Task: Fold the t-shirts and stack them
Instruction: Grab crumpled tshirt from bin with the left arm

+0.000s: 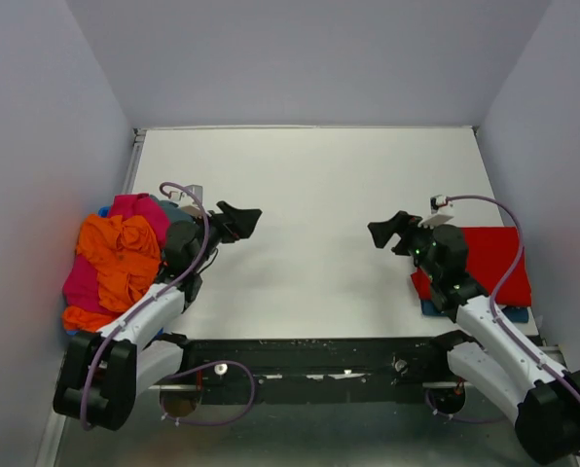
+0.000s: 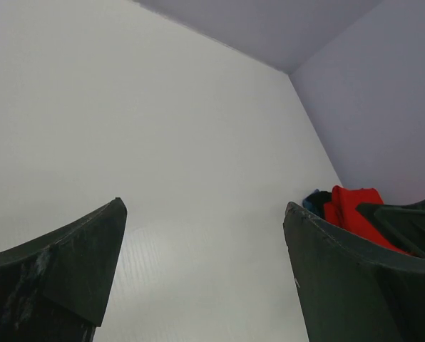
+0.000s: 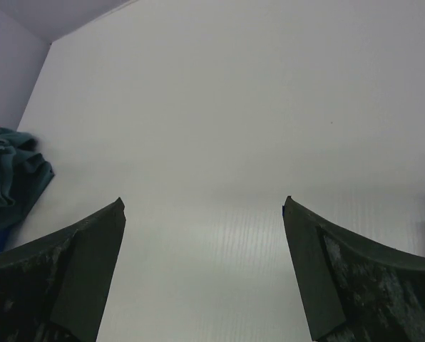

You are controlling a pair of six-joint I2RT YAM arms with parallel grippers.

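Note:
A crumpled heap of t-shirts lies at the table's left edge: a bright orange one (image 1: 120, 255) on top, a magenta one (image 1: 137, 207) under it, and a grey-blue one (image 3: 9, 178) at the heap's back. At the right edge a folded red t-shirt (image 1: 489, 258) rests on a blue one (image 1: 434, 308); the left wrist view also shows the red t-shirt (image 2: 355, 208). My left gripper (image 1: 243, 220) (image 2: 205, 204) hovers beside the heap, open and holding nothing. Facing it, my right gripper (image 1: 384, 232) (image 3: 204, 200) stands left of the red stack, open and holding nothing.
The white table (image 1: 309, 185) is boxed in by grey walls at the back and both sides. A black rail (image 1: 319, 355) with the arm bases runs along the near edge. Purple cables loop over both arms.

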